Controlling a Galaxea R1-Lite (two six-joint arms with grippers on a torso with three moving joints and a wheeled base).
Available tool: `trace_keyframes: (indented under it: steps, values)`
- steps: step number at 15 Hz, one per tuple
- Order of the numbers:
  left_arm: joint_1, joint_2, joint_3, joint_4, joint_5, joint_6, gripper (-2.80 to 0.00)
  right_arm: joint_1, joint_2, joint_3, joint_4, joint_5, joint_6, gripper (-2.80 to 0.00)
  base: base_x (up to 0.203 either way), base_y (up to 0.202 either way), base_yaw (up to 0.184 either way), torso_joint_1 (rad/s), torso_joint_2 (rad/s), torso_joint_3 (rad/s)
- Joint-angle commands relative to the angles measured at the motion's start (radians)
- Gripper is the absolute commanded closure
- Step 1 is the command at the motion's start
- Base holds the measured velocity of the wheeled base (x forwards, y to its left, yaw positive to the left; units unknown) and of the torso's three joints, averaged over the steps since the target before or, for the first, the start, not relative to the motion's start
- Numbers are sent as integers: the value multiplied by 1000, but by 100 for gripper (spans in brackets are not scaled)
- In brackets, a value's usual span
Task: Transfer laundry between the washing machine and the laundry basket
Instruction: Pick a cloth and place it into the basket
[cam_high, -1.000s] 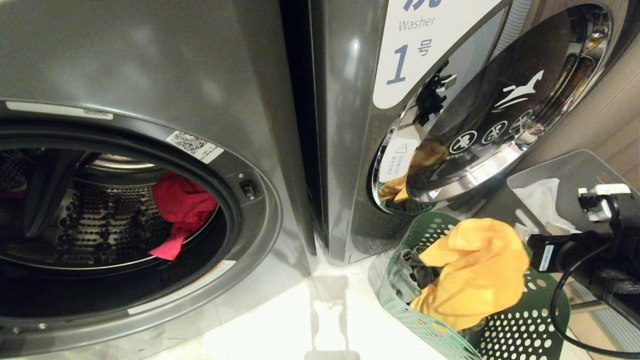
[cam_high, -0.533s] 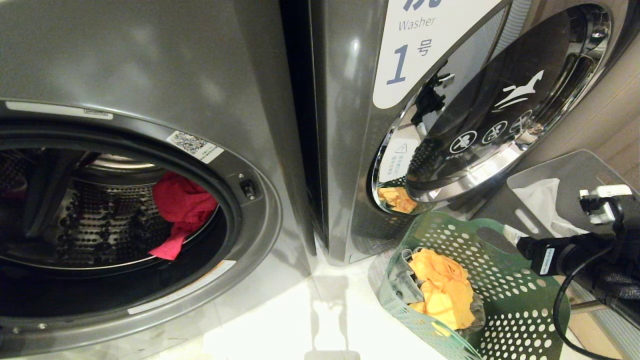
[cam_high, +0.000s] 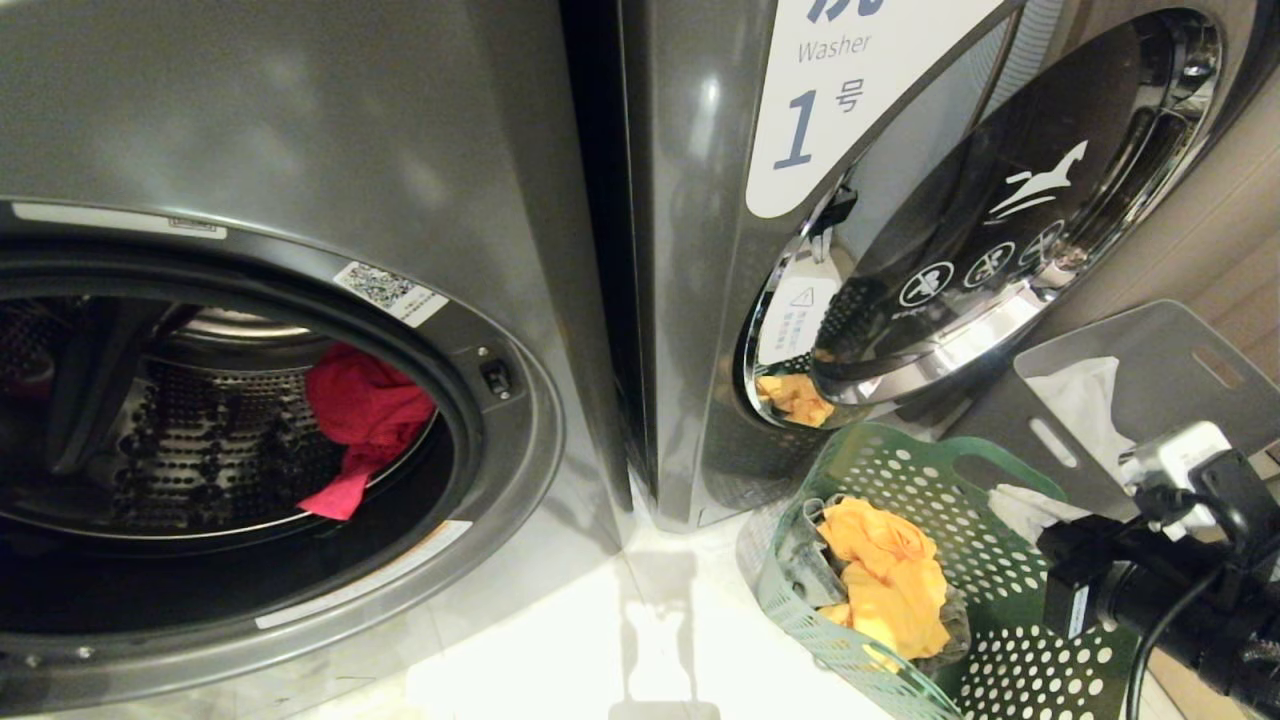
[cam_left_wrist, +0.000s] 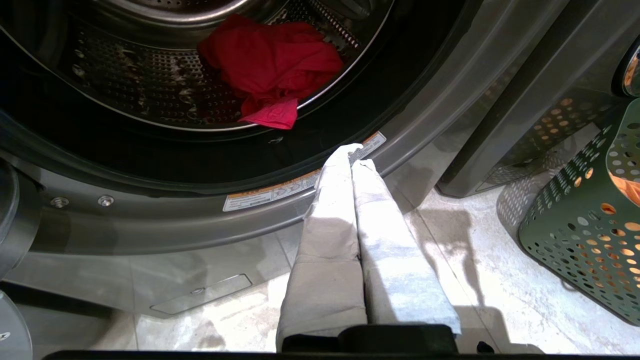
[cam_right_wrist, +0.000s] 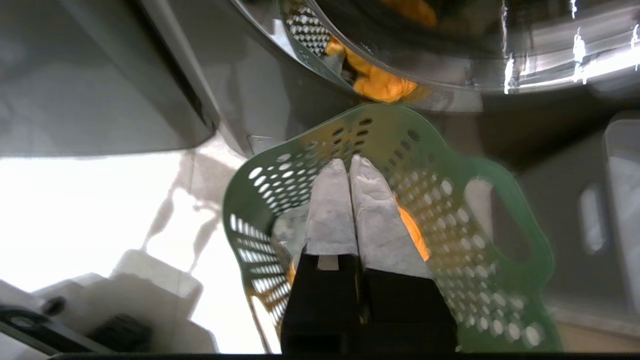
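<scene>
Your right pincer (cam_right_wrist: 349, 165) hangs above the green laundry basket (cam_high: 960, 470), fingers pressed together on nothing, its arm reaching in from the basket's right. The mustard-orange garment (cam_high: 885, 580) lies inside the basket on a dark grey-green piece (cam_high: 800, 560), mostly covering it. Left of the basket, the red-pink garment (cam_high: 362, 415) rests in the open washing machine (cam_high: 500, 400) drum. Your left pincer (cam_left_wrist: 354, 154) sits closed and empty before that drum's rim.

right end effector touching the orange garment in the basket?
Apart. In the right wrist view the right end effector is shut and empty above the green basket; the orange garment lies down inside it in the head view.
</scene>
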Motion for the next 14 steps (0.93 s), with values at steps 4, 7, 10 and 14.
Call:
trace_keyframes:
  steps: [4,7,10,14]
  values:
    - [0,2,40,-1,1,-1,0,37,-19,14,-37,-1,-52,0,0,0,0,0,0,0]
    - [0,2,40,-1,0,-1,0,38,-22,33,-37,0,-53,0,0,0,0,0,0,0]
    - [0,2,40,-1,0,-1,0,52,-25,35,-37,0,-55,0,0,-2,33,1,2,1]
    - [0,2,40,-1,1,-1,0,53,-22,35,-39,0,-59,0,0,-8,175,4,-2,3]
